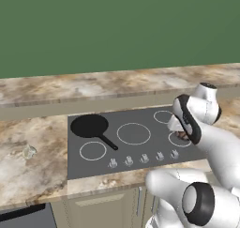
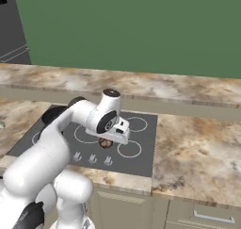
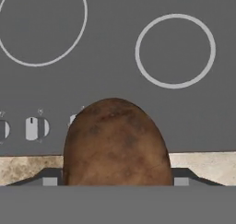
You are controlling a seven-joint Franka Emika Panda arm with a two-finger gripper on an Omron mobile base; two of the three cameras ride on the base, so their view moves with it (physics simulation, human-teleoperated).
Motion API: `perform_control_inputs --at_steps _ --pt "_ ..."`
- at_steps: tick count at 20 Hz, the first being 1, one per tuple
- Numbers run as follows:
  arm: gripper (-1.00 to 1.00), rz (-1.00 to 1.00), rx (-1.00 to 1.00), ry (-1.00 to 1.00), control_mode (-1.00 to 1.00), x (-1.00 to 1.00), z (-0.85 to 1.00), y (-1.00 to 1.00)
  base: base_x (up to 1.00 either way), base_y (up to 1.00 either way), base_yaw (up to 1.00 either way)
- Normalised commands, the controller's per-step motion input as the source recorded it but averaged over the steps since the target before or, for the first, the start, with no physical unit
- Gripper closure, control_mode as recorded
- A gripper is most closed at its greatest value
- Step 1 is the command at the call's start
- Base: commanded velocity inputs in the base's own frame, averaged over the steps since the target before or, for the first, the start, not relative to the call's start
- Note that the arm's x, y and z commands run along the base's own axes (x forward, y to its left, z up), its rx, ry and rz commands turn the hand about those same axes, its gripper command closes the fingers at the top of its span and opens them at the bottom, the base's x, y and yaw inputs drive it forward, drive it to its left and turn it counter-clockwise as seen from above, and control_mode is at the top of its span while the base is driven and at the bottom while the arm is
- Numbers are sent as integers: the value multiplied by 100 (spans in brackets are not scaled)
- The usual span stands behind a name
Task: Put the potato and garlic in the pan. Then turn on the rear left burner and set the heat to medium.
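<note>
brown potato [image 3: 114, 142] sits clamped in our gripper [image 2: 107, 142], jaws wide around it — the black pan [image 1: 89, 125] lies far left, across the cooktop [image 1: 140, 149]

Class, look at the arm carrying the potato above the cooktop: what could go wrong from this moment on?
1. The potato is round and held between the gripper fingers, so it might slip and land on the cooktop.
2. The pan sits far across the cooktop, so a long carry remains.
3. A low carry might brush the knobs.
</note>
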Motion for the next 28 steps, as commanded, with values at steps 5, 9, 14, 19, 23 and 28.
perform_control_inputs --at_steps 5,9,14,19,23,28 --pt "100 0 0 -3 -100 0 16 76 0 0 0" --pt "100 0 0 -9 -100 0 12 82 0 0 0" --pt "100 2 -4 -10 -100 0 14 86 0 0 0" --pt "100 3 -11 -8 -100 3 2 92 0 0 0" --pt "100 1 -10 -2 -100 21 17 84 0 0 0" --pt "100 0 -1 0 -100 32 21 43 0 0 0"
